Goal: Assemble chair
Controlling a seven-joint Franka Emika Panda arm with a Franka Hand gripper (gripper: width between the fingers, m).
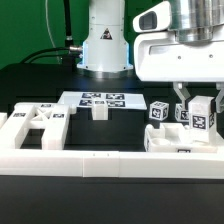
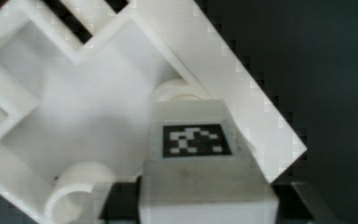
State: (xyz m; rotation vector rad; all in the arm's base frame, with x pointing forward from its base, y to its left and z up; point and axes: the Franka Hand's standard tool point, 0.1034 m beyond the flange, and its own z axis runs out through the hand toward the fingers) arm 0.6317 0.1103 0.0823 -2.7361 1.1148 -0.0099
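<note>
1. This is looking like a robotics lab, not a home or a shop.
2. A white robot arm is standing on a black table before a green backdrop.
3. Square marker tags are covering the marker board and are sitting on white chair parts, such as the post.
4. A low white border wall is running along the table's near edge.

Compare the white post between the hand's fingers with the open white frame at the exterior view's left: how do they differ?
The post is one solid bar, while the frame is wide, with openings. The post is gripped in the hand, while the frame lies flat, untouched. The post looks much smaller than the frame. Both are matte white and carry black-and-white tags.
</note>
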